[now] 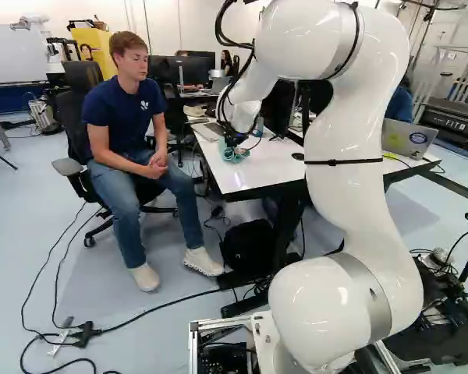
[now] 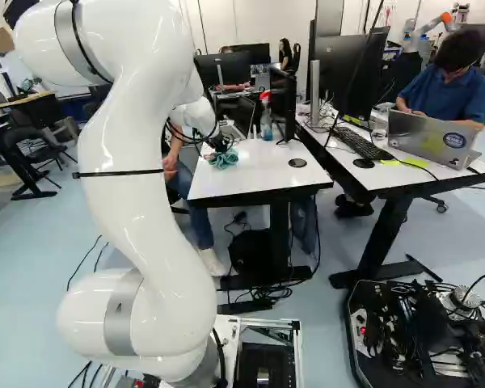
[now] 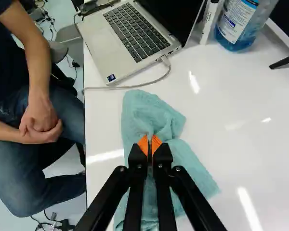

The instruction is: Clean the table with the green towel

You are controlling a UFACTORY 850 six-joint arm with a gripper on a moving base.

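Under the hand (image 2: pixel 221 145), 2 fingers (image 3: pixel 137 156) partly hide the pinched towel (image 3: pixel 147 108).

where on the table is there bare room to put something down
A wide patch lies bare between the towel, the bottle and the black disc. Between towel and table edge is only a narrow strip. It's crowded ahead of the towel: laptop, its cable, then bottle.

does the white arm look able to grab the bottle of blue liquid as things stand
Probably not yet: the pincer is shut on the towel and would have to let go first, though nothing seems to stand between towel and bottle.
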